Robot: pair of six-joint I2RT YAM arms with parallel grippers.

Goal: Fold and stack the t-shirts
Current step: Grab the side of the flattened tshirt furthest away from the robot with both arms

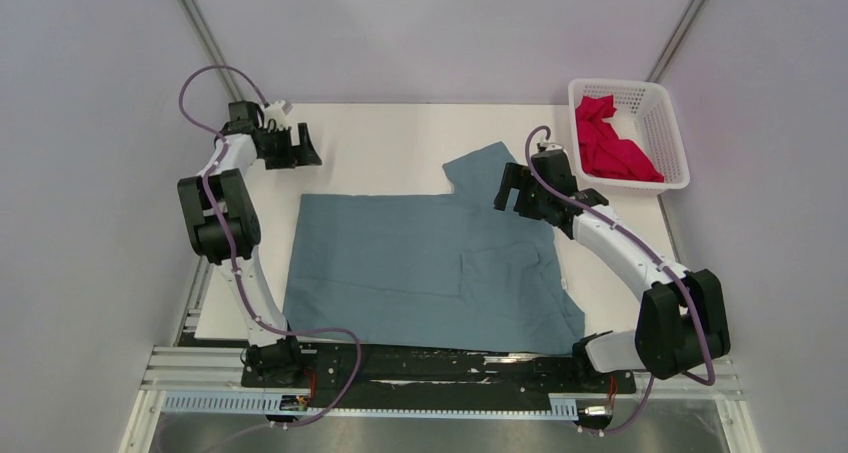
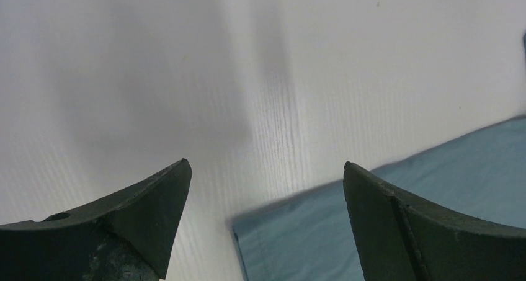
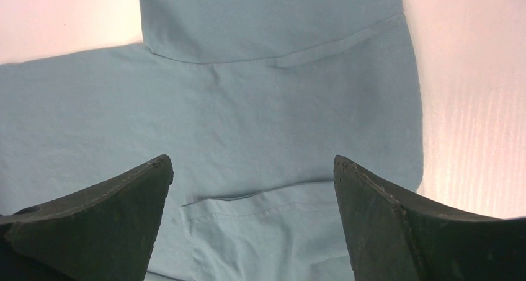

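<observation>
White table (image 1: pixel 400 138) with pale grey walls all round. At the far right corner, a white basket (image 1: pixel 676 143) full of little holes. Holds the pink t-shirt (image 1: pixel 612 148), all scrunched up in a heap and filling most of it.

On the middle of the table, the blue t-shirt (image 1: pixel 400 263), spread out flat. Reaches from near the left side to close by the right arm, and down to the table's near edge. One sleeve (image 1: pixel 485 168) poking out at the far side. On the right part, a flap (image 1: pixel 510 273) folded over, with straight edges.

Over bare white near the far left of the table, the left gripper (image 1: pixel 303 145), just past the blue shirt's far left corner. Jaws wide apart, nothing between them. Over the far right part of the blue shirt, beside the sleeve, the right gripper (image 1: pixel 508 188). Jaws wide apart too, and empty.

From above: both arms, both shirts and the basket, all at once. Basket and pink shirt only in that view. From the left wrist: two dark fingers (image 2: pixel 124 225), white table with soft shadows, and just the corner and far edge of the blue shirt, low down. From the right wrist: blue cloth nearly everywhere, up close — shows the sleeve seam and the flap's stitched edge, both hard to make out from above. Bits of white table at the top left and down the right side.
</observation>
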